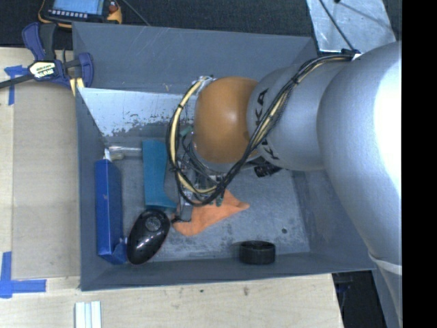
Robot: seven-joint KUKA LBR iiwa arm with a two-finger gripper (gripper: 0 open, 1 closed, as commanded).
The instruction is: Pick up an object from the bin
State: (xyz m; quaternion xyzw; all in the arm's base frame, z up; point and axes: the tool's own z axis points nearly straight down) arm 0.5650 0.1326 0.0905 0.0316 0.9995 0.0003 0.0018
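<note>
Where the arm [287,121] hangs, orange cloth [212,216] lies beside black mouse [147,235].

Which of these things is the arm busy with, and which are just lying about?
Job in hand: gripper, low over the left end of the orange cloth.
Lying about: mouse, teal block, blue box, black cap.

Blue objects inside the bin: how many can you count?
2. A long dark blue bar lies along the bin's left wall; a lighter blue block lies right of it, beside the arm. The arm may hide others.
</note>
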